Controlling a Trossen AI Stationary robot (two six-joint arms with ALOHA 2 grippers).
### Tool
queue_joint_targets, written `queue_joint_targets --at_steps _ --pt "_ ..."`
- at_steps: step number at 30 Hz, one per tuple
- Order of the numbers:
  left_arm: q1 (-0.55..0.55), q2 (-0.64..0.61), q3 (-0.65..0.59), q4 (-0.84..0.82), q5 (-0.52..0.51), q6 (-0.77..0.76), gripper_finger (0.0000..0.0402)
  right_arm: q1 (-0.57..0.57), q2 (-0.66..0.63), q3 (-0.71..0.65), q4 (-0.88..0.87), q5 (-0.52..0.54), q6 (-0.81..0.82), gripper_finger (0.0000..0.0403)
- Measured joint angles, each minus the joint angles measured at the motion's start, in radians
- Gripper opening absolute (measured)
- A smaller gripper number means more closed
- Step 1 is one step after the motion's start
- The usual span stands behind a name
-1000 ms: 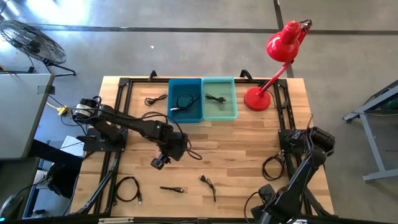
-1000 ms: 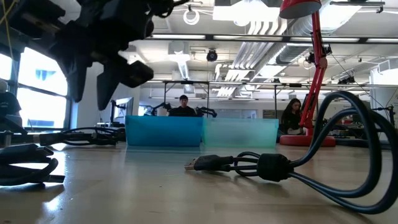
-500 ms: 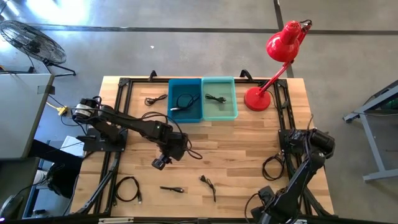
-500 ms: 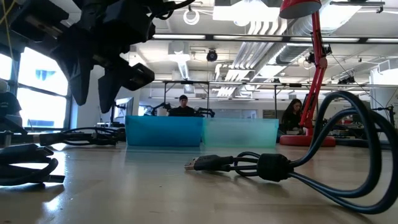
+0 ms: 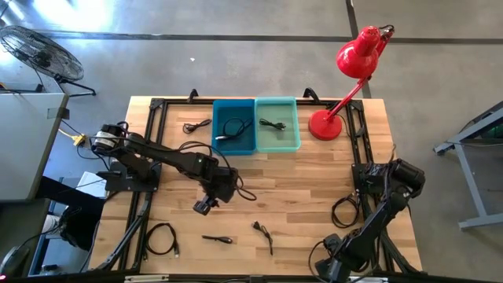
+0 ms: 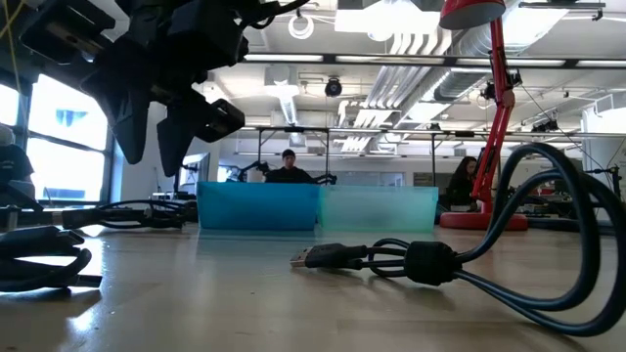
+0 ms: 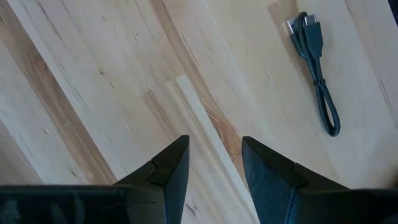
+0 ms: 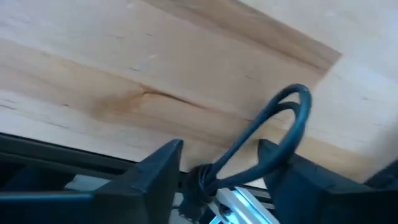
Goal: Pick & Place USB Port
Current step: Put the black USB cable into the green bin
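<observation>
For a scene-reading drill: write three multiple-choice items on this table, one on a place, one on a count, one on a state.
1. Where does the red lamp stand?
A. right of the bins
B. left of the bins
C. at the near edge

2. How many bins are on the table?
A. one
B. two
C. four

3. The left gripper is
A. gripping a cable
B. open and empty
C. inside a bin

Answers: 1 A, its base sits beside the green bin. 2 B, a blue bin and the green one. 3 B, bare wood shows between its fingers.

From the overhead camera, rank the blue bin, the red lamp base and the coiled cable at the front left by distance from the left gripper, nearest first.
Left gripper hovers mid-table.
1. Coiled cable, front left.
2. Blue bin, back centre.
3. Red lamp base, back right.
</observation>
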Motion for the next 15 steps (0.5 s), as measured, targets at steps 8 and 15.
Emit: queue_joint_targets --at_steps 8,15 --pt "0.000 0.000 0.000 0.000 -0.008 -0.022 0.0145 -0.003 0.001 -0.026 0.012 0.028 -0.078 0.0018" --pt "0.000 0.000 0.000 0.068 0.021 -0.047 0.0145 -0.047 0.000 -0.030 -0.002 0.024 -0.168 0.0009"
